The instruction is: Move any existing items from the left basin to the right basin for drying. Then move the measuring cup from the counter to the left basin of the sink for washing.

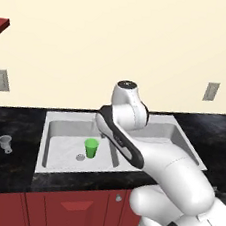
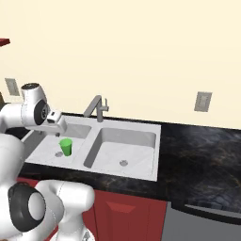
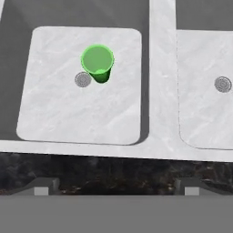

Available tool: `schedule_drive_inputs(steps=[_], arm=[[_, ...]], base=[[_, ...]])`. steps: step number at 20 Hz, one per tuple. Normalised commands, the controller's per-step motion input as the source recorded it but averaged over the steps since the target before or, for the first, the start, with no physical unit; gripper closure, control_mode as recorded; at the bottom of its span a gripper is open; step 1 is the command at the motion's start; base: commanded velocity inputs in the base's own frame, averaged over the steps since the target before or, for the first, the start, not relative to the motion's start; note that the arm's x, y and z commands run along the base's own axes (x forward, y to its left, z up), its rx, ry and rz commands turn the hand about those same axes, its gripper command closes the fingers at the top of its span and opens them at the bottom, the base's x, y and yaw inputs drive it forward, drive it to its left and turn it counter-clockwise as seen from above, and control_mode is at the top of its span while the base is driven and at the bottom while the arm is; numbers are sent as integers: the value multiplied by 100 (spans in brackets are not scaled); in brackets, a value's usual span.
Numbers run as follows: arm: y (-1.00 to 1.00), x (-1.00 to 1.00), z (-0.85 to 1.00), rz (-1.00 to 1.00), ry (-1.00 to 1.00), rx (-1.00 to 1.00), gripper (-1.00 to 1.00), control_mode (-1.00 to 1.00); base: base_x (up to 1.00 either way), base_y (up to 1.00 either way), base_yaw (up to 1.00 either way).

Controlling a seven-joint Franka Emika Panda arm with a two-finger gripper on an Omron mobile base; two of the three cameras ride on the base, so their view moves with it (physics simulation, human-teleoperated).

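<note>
Tumbler: the green tumbler (image 3: 97, 62) stands upright on the floor of the left basin (image 3: 68, 118), rim up, and from the hand view it sits at about one o'clock of the basin's middle.
Drain: the left drain (image 3: 83, 79) lies just beside the tumbler's foot, at its eight o'clock, so the base may not be on perfectly flat steel.
Gripper: the gripper (image 3: 116, 189) hangs well above the sink (image 1: 47, 121), fingers (image 3: 43, 185) spread wide with nothing between them, looking down over the front rim.
Risk, tipping: the tumbler is light and tapered; if one finger meets the rim first on the way down, I'd expect it to topple and roll across the basin.
Risk, slipping: narrower at the foot, so a pinch taken too low could squeeze it upward out of the grip.
Risk, offset: the tumbler is up at eleven o'clock from the hand, not under it, so a straight drop would land on bare basin floor.
Divider: the divider (image 3: 161, 68) stands between the left basin and the right basin (image 3: 200, 118); a low carry could clip it.
Measuring cup: the measuring cup (image 1: 5, 144) waits on the counter (image 1: 6, 171), at nine o'clock of the sink, well apart and untouched.
Faucet: the faucet (image 2: 95, 108) rises behind the divider, at twelve o'clock; a high swing could brush it.
</note>
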Motion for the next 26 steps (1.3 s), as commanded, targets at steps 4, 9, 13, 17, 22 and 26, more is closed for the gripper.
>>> schedule_drive_inputs(steps=[4, 9, 13, 17, 22, 26], arm=[[24, 17, -25, 0, 8, 0, -100, -100], [18, 25, -26, 0, 7, 0, -100, -100], [16, 34, -27, 0, 9, 0, -100, -100], [6, 38, -20, 0, 8, 0, -100, -100], [4, 36, -14, 0, 5, 0, -100, -100], [11, 31, -11, 0, 4, -2, -100, -100]], base=[[0, 0, 0], [0, 0, 0], [0, 0, 0], [0, 0, 0], [0, 0, 0], [0, 0, 0]])
